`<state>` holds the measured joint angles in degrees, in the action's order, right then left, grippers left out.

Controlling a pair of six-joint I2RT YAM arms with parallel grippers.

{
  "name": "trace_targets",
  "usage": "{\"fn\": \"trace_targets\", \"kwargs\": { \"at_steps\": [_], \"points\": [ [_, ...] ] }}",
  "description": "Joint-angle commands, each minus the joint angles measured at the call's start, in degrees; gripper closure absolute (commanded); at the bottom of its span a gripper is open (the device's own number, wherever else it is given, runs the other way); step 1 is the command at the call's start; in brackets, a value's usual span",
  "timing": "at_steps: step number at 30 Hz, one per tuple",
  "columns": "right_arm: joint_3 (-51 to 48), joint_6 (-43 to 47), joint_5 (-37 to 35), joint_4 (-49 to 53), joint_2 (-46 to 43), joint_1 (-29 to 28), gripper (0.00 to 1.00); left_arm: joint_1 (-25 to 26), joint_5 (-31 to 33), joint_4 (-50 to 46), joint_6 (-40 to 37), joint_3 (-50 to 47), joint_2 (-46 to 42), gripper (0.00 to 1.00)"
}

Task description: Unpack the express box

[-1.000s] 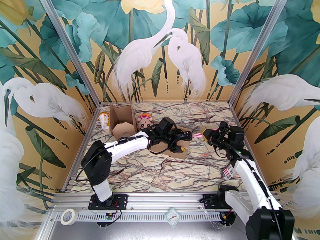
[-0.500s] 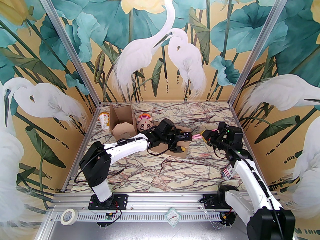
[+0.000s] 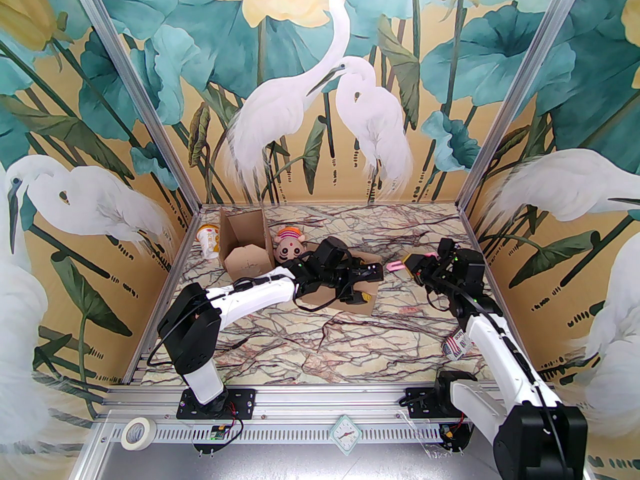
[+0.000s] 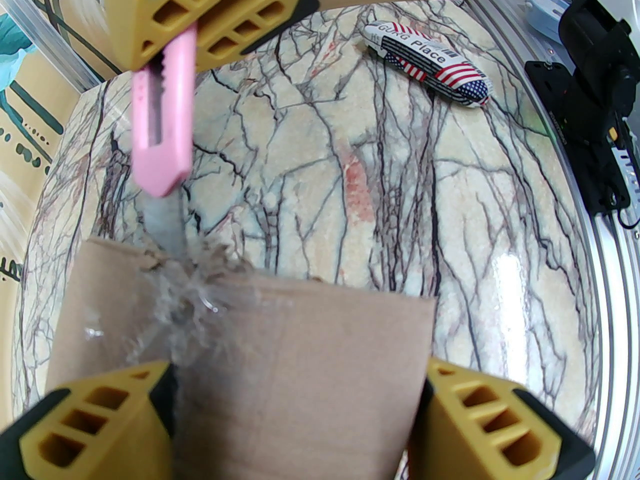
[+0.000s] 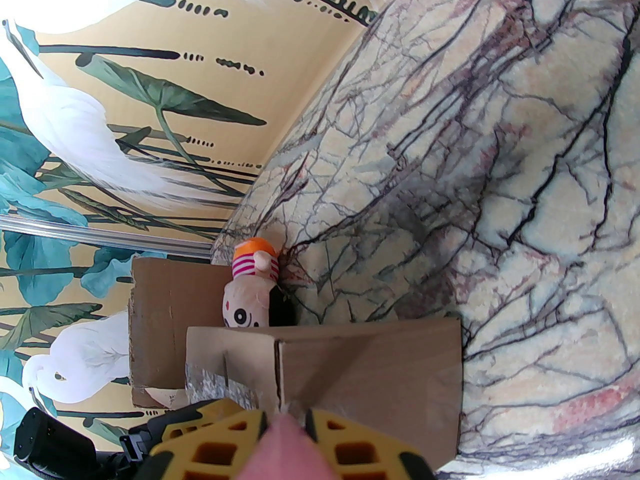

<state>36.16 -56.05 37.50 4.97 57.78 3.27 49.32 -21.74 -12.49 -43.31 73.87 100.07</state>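
The express box [image 3: 320, 299] is a flat brown carton lying mid-table, its seam covered in clear tape. My left gripper [image 3: 367, 284] is open and sits on the box's right end. In the left wrist view its yellow fingers [image 4: 100, 418] straddle the carton [image 4: 300, 348]. My right gripper [image 3: 412, 265] is shut on a pink utility knife [image 3: 396, 267]. The knife [image 4: 162, 118] points its grey blade [image 4: 167, 228] at the torn tape on the carton's far edge. In the right wrist view the carton [image 5: 370, 368] lies just beyond my right gripper [image 5: 287, 433].
An opened cardboard box [image 3: 245, 248] stands at the back left, with a cup of noodles [image 3: 210, 240] to its left and a doll [image 3: 289, 245] to its right. A flag-patterned pouch [image 3: 454, 345] lies by the right arm. A tape roll [image 3: 137, 432] sits on the front rail.
My right gripper pushed the knife toward the box, then drew it back a little to the right and the rear. The left arm has barely moved.
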Motion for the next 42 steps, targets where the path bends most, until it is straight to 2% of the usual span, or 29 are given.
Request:
{"fn": "trace_targets", "kwargs": {
  "at_steps": [1, 4, 9, 18, 32, 42],
  "points": [
    [-0.4, 0.7, 0.2, -2.9, 0.6, -0.4, 1.0, 0.5, -0.7, 3.2, -1.0, 1.2, -1.5, 0.26],
    [-1.2, 0.0, 0.8, -4.1, 1.4, -1.0, 1.0, 0.5, -0.5, 3.5, -0.9, 1.4, -1.2, 0.26],
    [-0.6, 2.0, -0.1, -0.7, 2.6, -2.8, 1.0, 0.5, 0.9, 5.1, -0.6, 1.6, -0.8, 0.25],
    [-1.7, 3.2, -2.2, 3.6, -1.8, -3.3, 1.0, 0.5, 4.8, 6.9, 1.4, 1.6, 0.1, 0.25],
    [-7.5, -5.5, 9.9, -6.7, -1.4, -3.3, 1.0, -0.1, 9.8, 8.9, 4.2, 2.0, 1.8, 0.25],
    [-8.0, -3.9, 16.3, -3.5, -0.7, -3.3, 1.0, -2.3, 11.2, 9.3, 5.7, 2.7, 1.8, 0.25]
  ]
}}
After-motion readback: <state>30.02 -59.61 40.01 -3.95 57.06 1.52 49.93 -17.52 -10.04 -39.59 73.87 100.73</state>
